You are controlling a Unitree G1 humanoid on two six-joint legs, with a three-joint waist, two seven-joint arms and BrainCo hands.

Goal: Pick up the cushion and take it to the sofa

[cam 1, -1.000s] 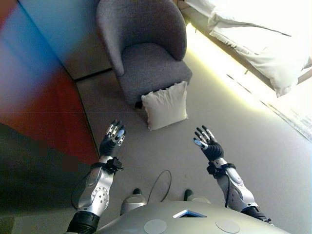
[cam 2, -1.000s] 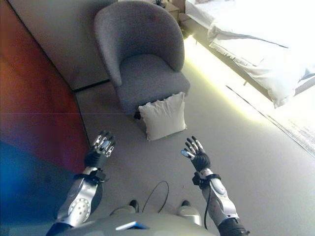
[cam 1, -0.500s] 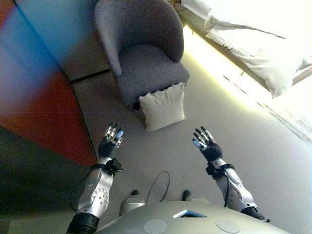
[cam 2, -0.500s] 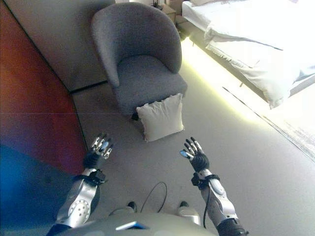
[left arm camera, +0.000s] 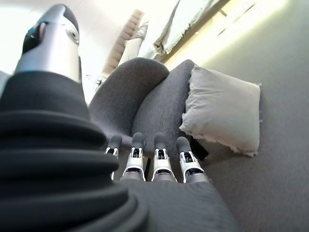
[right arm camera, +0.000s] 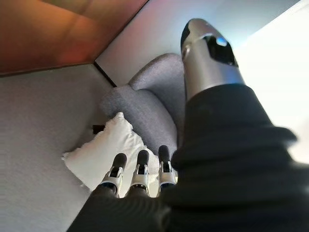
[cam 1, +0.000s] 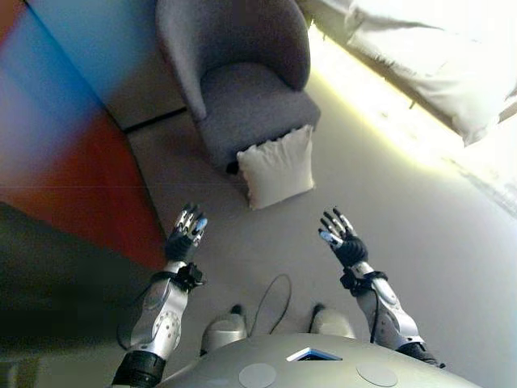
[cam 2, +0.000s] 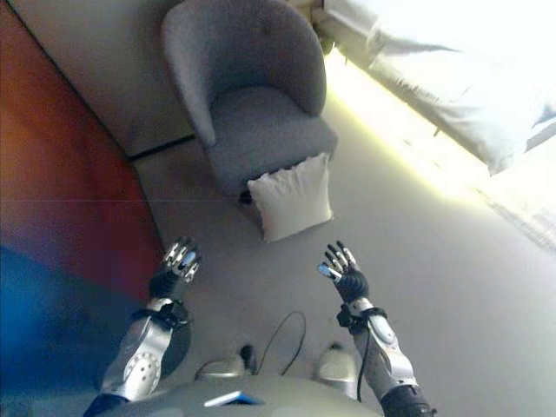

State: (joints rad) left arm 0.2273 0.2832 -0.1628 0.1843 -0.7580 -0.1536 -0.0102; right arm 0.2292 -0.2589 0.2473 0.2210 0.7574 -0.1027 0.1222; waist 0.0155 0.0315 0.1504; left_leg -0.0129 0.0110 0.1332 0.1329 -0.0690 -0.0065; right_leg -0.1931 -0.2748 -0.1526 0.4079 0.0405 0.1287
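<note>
I see the square off-white fabric cushion [cam 1: 278,167] with its frilled edges standing on the grey carpeted floor [cam 1: 452,242], leaning against the front of the rounded grey upholstered armchair [cam 1: 242,73], which I take for the sofa in the task. My left hand [cam 1: 187,234] hangs in the air over the carpet on the near left of the cushion, well apart from it, fingers straight and slightly spread, holding nothing; the left wrist view shows the row of dark-tipped fingers [left arm camera: 159,159] pointing at the cushion and chair beyond. My right hand [cam 1: 343,240] is raised on the near right of the cushion, also clear of it, palm turned inward, fingers relaxed and fanned out, empty. The cushion lies between the two hands but farther ahead. A dark red-brown panel [cam 1: 73,186] runs along the left side of the floor, and a bed with rumpled white bedding [cam 1: 436,56] sits in bright light at the upper right. Compared with a second ago, the whole picture has shifted: chair, cushion and bed now sit a little higher and more cropped at the top of the head views, which tells me the camera moved. The cushion keeps its place against the chair, and both hands hold the same open pose at much the same spots.
</note>
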